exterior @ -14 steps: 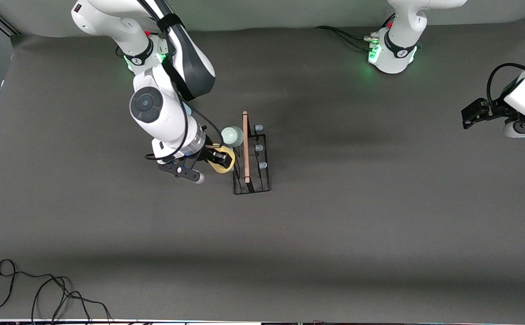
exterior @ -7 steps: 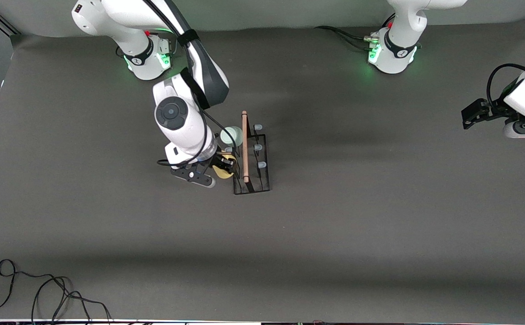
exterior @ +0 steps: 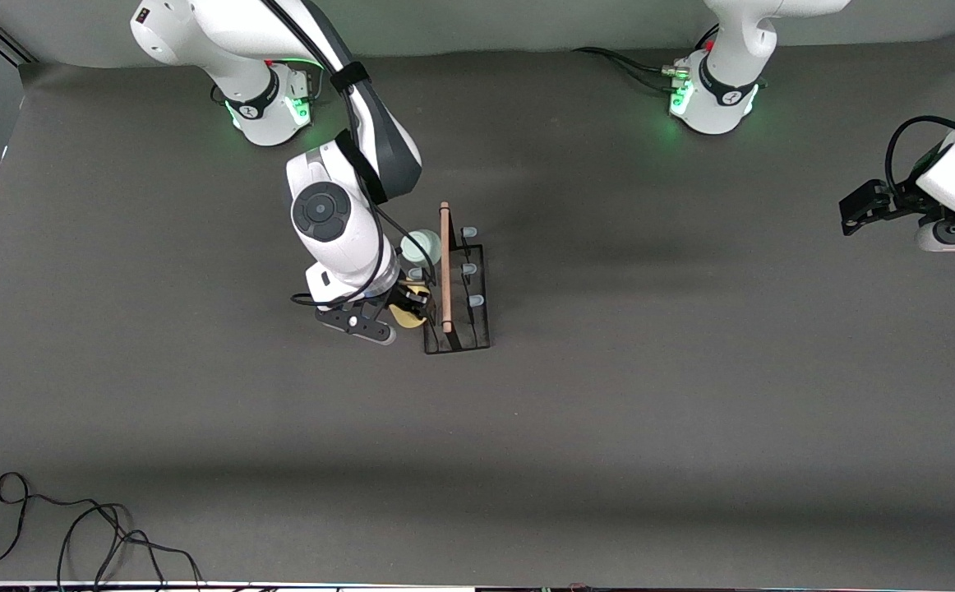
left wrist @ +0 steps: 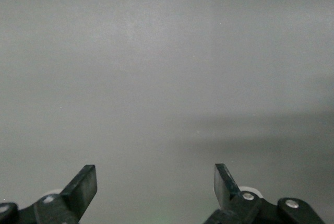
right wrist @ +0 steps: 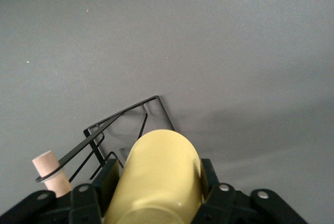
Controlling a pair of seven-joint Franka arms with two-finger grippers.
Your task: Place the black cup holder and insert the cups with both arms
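The black cup holder (exterior: pixel 482 339) stands mid-table, its wooden rod handle (exterior: pixel 445 263) on top. A pale green cup (exterior: pixel 422 245) sits upside down on a prong, on the side toward the right arm's end. My right gripper (exterior: pixel 412 306) is at that same side of the holder, shut on the yellow cup (exterior: pixel 402 316). In the right wrist view the yellow cup (right wrist: pixel 162 172) fills my right gripper (right wrist: pixel 156 182), with the holder's wire frame (right wrist: pixel 151 101) and rod end (right wrist: pixel 49 169) just past it. My left gripper (exterior: pixel 854 212) waits open and empty at the left arm's end of the table, its fingertips (left wrist: pixel 86 179) wide apart.
Bare prongs with pale tips (exterior: pixel 470 268) line the holder's side toward the left arm. Loose black cables (exterior: pixel 75 534) lie at the table's corner nearest the camera, at the right arm's end. Another cable (exterior: pixel 625 62) runs by the left arm's base.
My right arm swung in toward the holder, carrying the yellow cup nearer to the camera along the holder's side and closer to its wires. The left arm has not moved.
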